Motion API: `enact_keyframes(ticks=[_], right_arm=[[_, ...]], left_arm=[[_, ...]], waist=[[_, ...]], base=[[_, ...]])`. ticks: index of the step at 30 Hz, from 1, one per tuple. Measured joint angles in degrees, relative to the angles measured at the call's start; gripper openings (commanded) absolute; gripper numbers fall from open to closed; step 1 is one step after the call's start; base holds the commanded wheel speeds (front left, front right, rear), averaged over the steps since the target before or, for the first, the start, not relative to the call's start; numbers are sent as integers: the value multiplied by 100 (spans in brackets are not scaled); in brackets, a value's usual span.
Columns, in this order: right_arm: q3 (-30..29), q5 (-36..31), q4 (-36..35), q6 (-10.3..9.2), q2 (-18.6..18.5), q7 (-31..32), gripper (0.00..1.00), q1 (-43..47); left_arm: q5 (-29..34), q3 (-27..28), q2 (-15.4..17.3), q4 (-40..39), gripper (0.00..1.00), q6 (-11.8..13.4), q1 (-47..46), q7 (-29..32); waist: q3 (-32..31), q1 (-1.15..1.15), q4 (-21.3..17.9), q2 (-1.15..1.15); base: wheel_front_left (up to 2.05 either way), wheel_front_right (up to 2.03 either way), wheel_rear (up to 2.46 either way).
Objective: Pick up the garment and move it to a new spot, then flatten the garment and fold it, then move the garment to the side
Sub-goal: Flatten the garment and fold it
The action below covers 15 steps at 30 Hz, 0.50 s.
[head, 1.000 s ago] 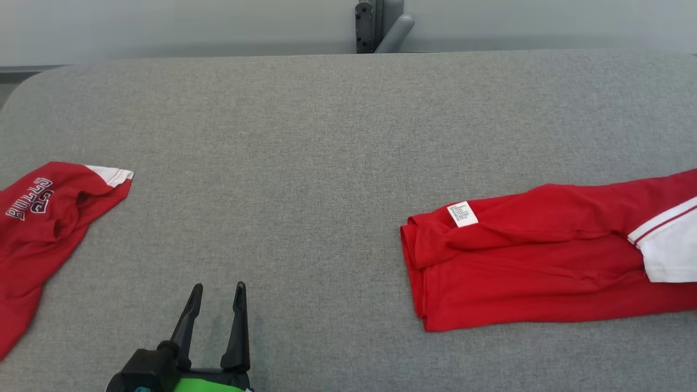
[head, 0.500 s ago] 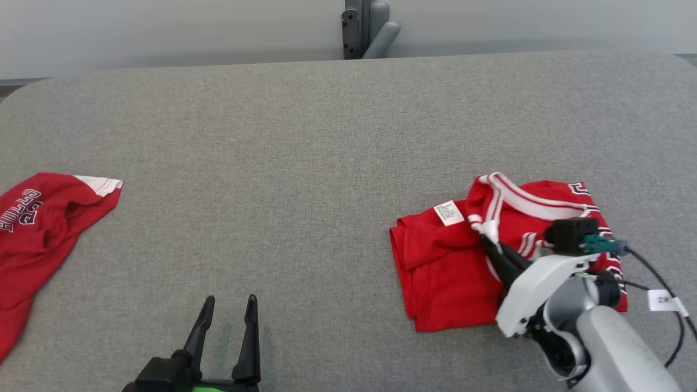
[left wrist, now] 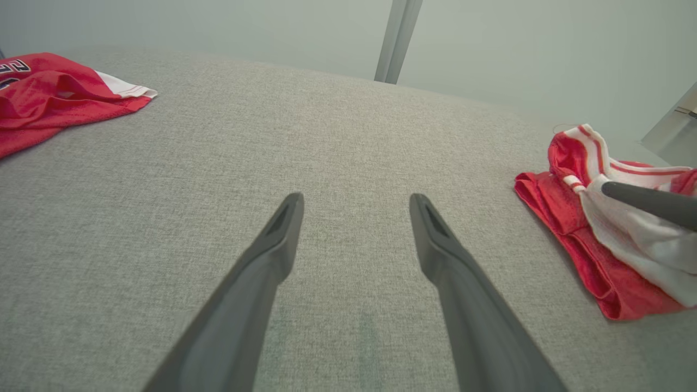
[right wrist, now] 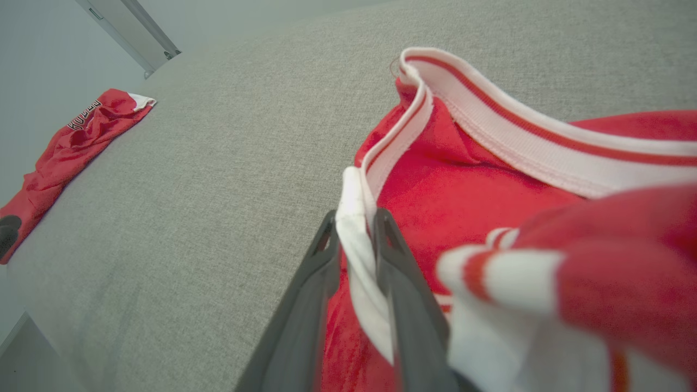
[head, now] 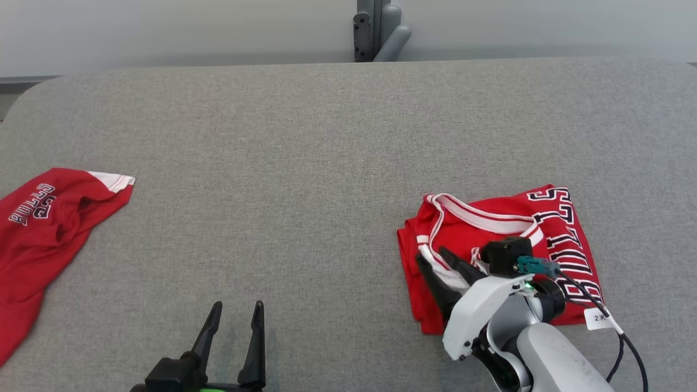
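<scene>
A red garment [head: 490, 215] with white trim and black lettering lies folded in a compact stack at the right of the grey table [head: 326, 152]; it also shows in the left wrist view [left wrist: 572, 228] and close up in the right wrist view [right wrist: 463, 185]. My right gripper [head: 430, 253] rests on the stack's left front. Its jaws stand slightly parted, with a strip of white trim still lying between them [right wrist: 355, 215]. My left gripper [head: 237, 305] hovers open and empty over bare table near the front edge [left wrist: 356, 197], well left of the stack.
A second red garment [head: 43, 228] lies crumpled at the table's far left edge [left wrist: 49, 98] [right wrist: 71, 141]. A grey post [head: 375, 27] stands behind the table's back edge. Bare grey table stretches between the two garments.
My right gripper carried the garment's far end leftward over itself, so the long strip became a compact stack. Its jaws have since parted. The head camera shifted slightly; the left gripper stayed put.
</scene>
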Motion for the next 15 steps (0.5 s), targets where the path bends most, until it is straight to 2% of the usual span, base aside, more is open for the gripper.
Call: enact_keyframes(ticks=[4,8,12,15], right_arm=[[107,47,-404,1,16,-90,100,130],[264,369,-1287,7,-140,-182,100,424],[-410,424,-1985,2,-450,-489,100,767],[-1088,205,-2203,2,-548,-846,100,995]], left_arm=[[-58,-26,0,29,100,9,11,0],[-80,48,0,7,100,27,128,0],[-69,109,-1,-11,100,26,209,0],[-65,167,0,-49,100,26,214,0]], waist=[[-50,0,24,0],[-91,0,-29,0],[-155,0,-120,0],[-221,0,-192,0]], base=[[0,0,0],[0,0,0],[0,0,0],[0,0,0]])
